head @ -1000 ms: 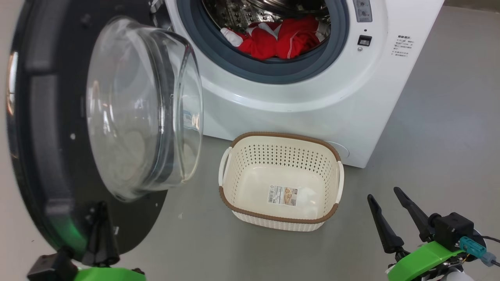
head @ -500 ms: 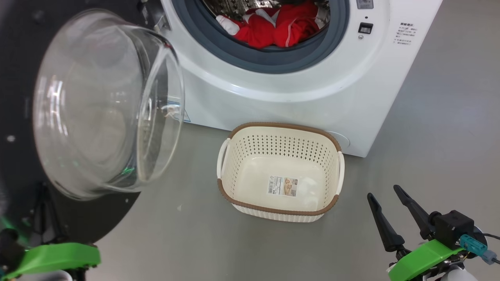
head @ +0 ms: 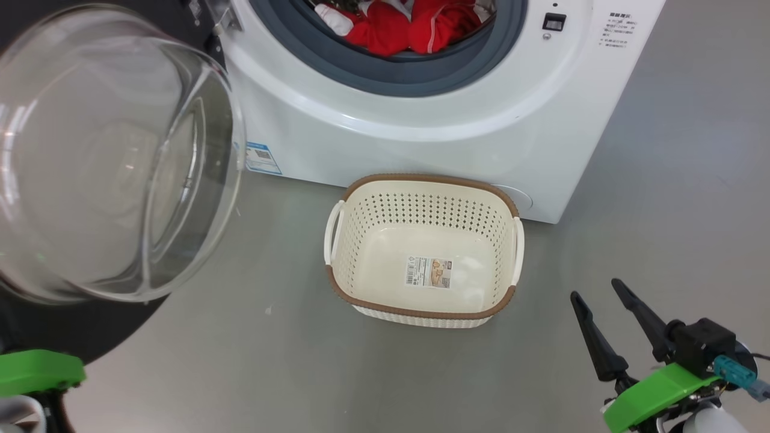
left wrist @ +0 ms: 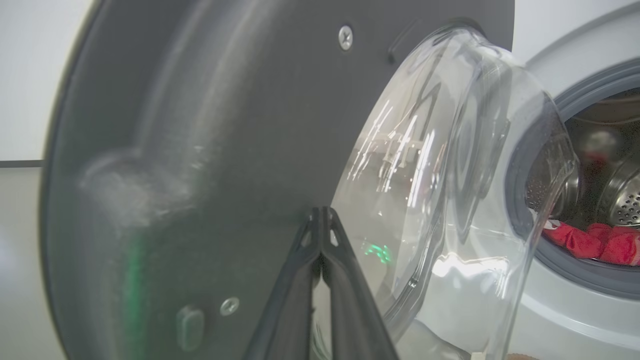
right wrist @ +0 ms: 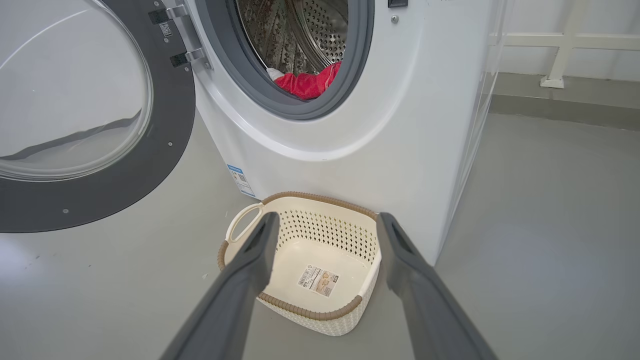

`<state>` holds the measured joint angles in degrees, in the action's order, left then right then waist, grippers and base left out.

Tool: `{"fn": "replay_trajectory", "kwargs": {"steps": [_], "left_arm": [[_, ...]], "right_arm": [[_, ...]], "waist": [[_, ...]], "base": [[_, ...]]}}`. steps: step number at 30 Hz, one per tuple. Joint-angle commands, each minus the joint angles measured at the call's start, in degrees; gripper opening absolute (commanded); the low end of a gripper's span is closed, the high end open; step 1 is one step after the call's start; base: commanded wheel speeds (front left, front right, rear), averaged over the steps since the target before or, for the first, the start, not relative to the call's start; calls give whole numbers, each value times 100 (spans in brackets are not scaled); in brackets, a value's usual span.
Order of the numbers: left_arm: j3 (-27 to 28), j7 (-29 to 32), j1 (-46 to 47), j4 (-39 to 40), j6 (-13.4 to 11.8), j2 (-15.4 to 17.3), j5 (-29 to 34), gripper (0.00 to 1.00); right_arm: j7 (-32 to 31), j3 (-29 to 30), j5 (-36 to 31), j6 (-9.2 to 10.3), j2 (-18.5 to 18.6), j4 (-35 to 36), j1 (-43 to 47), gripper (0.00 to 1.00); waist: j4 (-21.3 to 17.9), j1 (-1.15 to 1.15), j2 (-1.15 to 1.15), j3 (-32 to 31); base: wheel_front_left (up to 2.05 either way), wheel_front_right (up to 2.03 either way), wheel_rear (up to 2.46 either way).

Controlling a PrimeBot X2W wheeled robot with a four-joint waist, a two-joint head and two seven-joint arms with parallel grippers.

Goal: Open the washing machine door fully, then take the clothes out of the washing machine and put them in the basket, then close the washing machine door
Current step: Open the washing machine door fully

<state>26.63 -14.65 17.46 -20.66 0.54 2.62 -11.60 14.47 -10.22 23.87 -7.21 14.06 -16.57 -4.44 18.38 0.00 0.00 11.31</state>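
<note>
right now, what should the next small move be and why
Probably pull the shut left gripper back from the washing machine door: the door stands swung wide, the clothes lie in the drum, the basket is empty, and the open right gripper is free to reach in.

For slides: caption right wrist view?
Open dark-fingered right gripper frames empty cream perforated basket; red clothes inside white washing machine.

Door [head: 108,150] open; red clothes [head: 391,30] inside washing machine [head: 421,150].
</note>
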Motion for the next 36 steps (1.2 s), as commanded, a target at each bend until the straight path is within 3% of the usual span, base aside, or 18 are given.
{"fn": "replay_trajectory", "kwargs": {"steps": [1, 12, 25, 36], "left_arm": [[317, -35, 164, 73, -8, 327, 57, 0], [884, -35, 506, -373, 70, 615, 350, 0], [1250, -35, 1134, -1379, 203, 1311, 631, 0], [1322, -35, 1418, -1799, 273, 1513, 774, 0]], "right_arm": [[52, -124, -10, -28, 89, 152, -191, 100], [52, -120, -14, -28, 119, 169, -218, 100], [52, -207, -9, -28, 198, 192, -299, 100], [52, -200, -5, -28, 234, 195, -345, 100]], "waist": [[-27, 0, 0, 27], [-76, 0, 0, 113], [-167, 0, 0, 284], [-194, 0, 0, 336]], "base": [[0, 0, 0], [0, 0, 0], [0, 0, 0], [0, 0, 0]]}}
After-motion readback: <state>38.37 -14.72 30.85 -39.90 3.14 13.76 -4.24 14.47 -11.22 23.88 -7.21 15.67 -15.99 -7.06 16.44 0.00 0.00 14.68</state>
